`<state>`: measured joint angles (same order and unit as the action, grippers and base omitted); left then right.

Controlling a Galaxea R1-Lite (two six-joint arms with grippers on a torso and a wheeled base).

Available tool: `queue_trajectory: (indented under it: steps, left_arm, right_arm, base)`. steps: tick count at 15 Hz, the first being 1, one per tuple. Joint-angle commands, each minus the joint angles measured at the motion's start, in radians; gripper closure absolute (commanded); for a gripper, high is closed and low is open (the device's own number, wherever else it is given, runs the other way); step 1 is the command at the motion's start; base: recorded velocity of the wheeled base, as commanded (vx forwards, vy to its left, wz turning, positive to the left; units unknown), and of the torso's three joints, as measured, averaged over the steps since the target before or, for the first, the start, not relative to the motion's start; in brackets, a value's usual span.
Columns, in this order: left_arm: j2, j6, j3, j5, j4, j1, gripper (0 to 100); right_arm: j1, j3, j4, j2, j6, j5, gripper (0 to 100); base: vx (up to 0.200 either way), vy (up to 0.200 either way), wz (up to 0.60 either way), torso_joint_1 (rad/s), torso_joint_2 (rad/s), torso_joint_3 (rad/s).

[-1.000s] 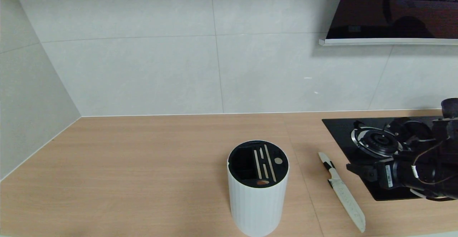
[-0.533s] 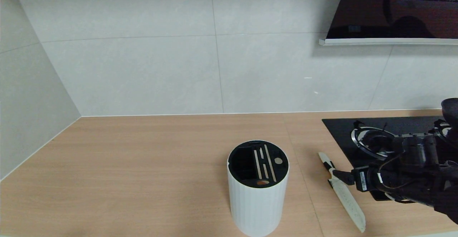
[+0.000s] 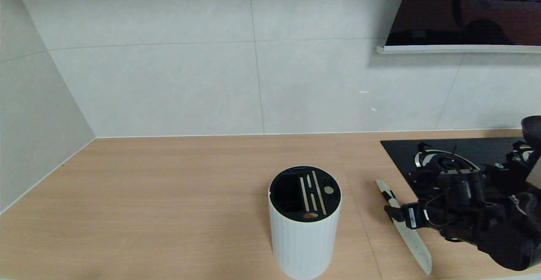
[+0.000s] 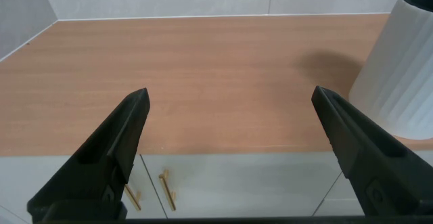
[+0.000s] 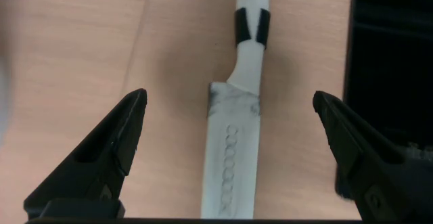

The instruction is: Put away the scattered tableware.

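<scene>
A white knife [image 3: 416, 248] with a black band on its handle lies flat on the wooden counter [image 3: 177, 187], right of a white ribbed knife holder [image 3: 304, 233] with a black slotted top. My right gripper [image 3: 394, 213] hovers over the knife where handle meets blade. In the right wrist view the knife [image 5: 230, 163] lies lengthwise between the spread fingers of the right gripper [image 5: 229, 99], which is open and holds nothing. My left gripper [image 4: 230, 95] is open and empty over the counter's front edge, with the holder [image 4: 399, 68] off to one side.
A black gas hob [image 3: 405, 153] with a burner sits at the counter's right, close beside the knife. A dark range hood [image 3: 465, 13] hangs above it. Tiled walls close the back and left. Cabinet handles [image 4: 166, 190] show below the counter edge.
My right arm has swung left from above the hob's edge and come down over the knife. Knife and holder have not moved.
</scene>
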<state>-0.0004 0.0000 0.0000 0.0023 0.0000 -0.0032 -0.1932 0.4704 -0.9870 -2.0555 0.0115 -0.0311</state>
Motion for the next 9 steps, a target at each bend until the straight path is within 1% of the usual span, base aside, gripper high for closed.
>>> queue_trajectory:
  steps: [1,9]
  left_arm:
    - [0.0,0.0,0.0,0.001,0.0,0.0,0]
    - [0.0,0.0,0.0,0.001,0.0,0.0,0]
  right_arm:
    - [0.0,0.001,-0.021,-0.077,0.001,-0.003,0]
    - [0.005,0.017,-0.047,-0.147,0.001,-0.016,0]
  base:
    - [0.0,0.0,0.0,0.0,0.0,0.0]
    - [0.0,0.0,0.0,0.0,0.0,0.0]
